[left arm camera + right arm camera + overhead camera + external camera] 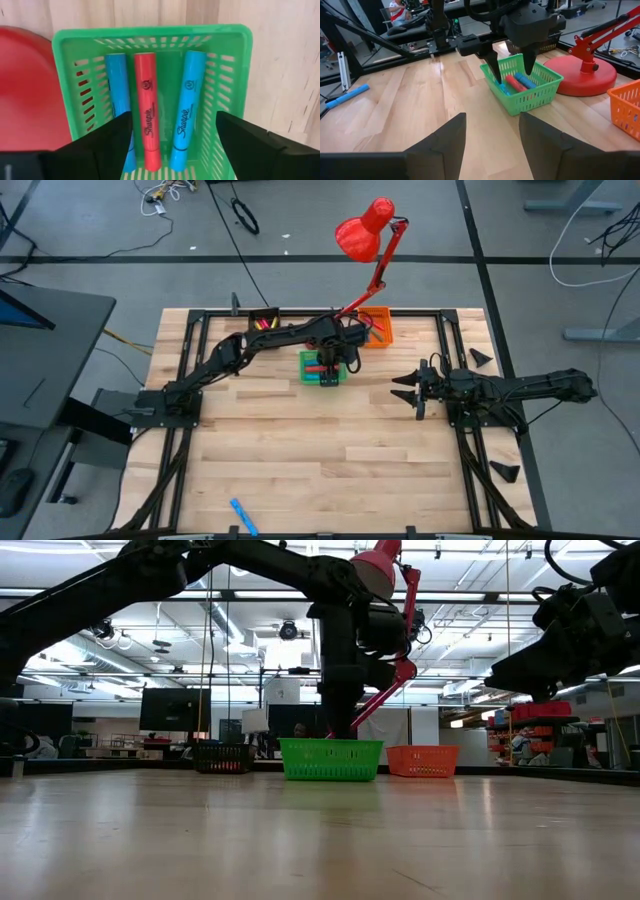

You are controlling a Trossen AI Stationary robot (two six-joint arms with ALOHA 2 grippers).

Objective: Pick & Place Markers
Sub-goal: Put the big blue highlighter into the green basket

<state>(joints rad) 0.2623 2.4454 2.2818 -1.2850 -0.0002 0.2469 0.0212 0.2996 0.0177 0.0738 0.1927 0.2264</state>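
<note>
While lit overhead, wooden table [300, 450], open workshop, possibly shelving behind

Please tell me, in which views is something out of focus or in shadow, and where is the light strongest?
Left wrist view: the left gripper looks soft and blurred up close, while the markers in the green bin are sharp. Low view: the near table is blurred and the arms are dark silhouettes against bright ceiling lights. High view: even light, only soft shadows.
</note>
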